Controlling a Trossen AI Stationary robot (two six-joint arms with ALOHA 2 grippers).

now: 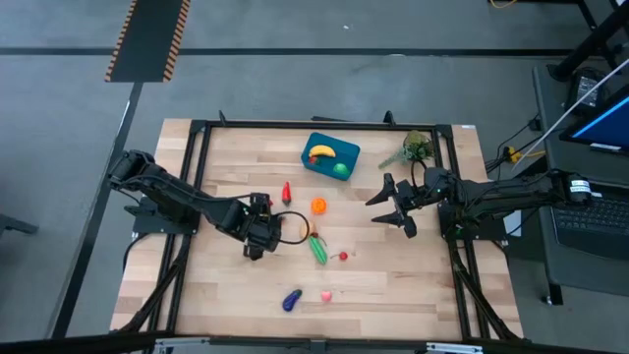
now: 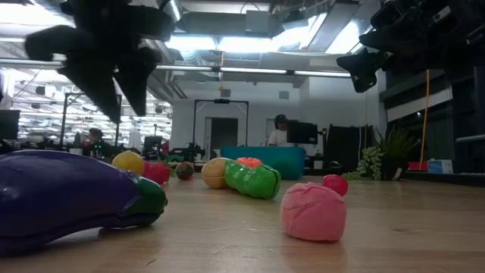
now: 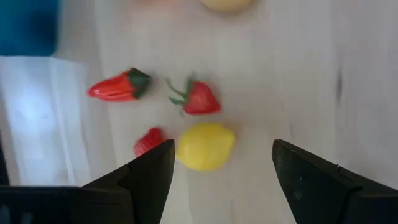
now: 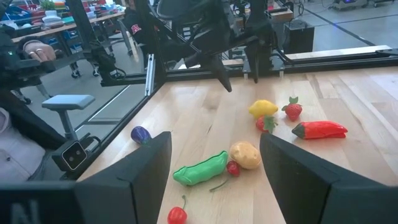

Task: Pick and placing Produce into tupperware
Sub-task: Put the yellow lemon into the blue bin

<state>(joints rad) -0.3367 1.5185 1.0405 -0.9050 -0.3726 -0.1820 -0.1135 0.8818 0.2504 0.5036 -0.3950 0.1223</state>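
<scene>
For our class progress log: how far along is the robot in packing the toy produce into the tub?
Done: a banana and a green piece lie in the tub. In hand: nothing; the left end effector hangs open over the lemon, and the right end effector is open too. Left: lemon, chili, strawberry, pea pod, eggplant and others on the table.

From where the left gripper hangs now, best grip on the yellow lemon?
Take the lemon across its short middle, coming straight down. It lies on its side on the table, long axis crosswise, nub end out. The left gripper hangs open above it, so shift until both fingers straddle it. A red piece sits close on one side; keep that finger tight to the lemon.
</scene>
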